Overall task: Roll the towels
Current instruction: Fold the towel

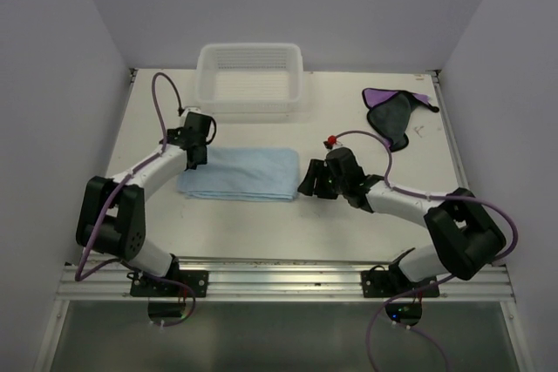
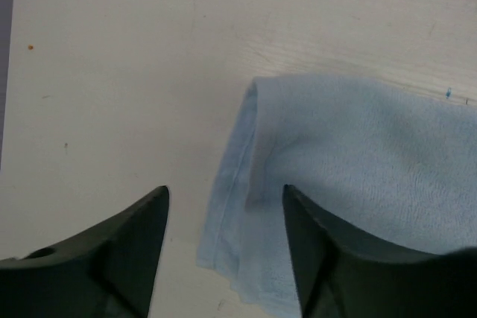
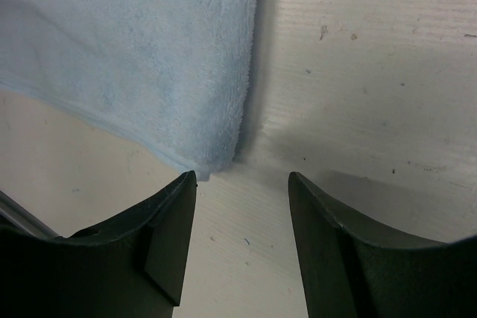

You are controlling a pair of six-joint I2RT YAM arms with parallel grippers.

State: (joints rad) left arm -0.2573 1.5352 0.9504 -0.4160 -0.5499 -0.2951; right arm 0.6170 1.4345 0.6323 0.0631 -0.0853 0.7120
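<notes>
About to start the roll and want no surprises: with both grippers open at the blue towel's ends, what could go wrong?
The left gripper straddles the layered edge of the blue towel; closing may catch only the top layer. The right gripper sits mostly over bare table beside the towel's corner, so it may close on nothing.

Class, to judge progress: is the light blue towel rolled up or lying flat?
Flat and folded: the light blue towel forms a rectangle, its edge doubled in the left wrist view.
</notes>
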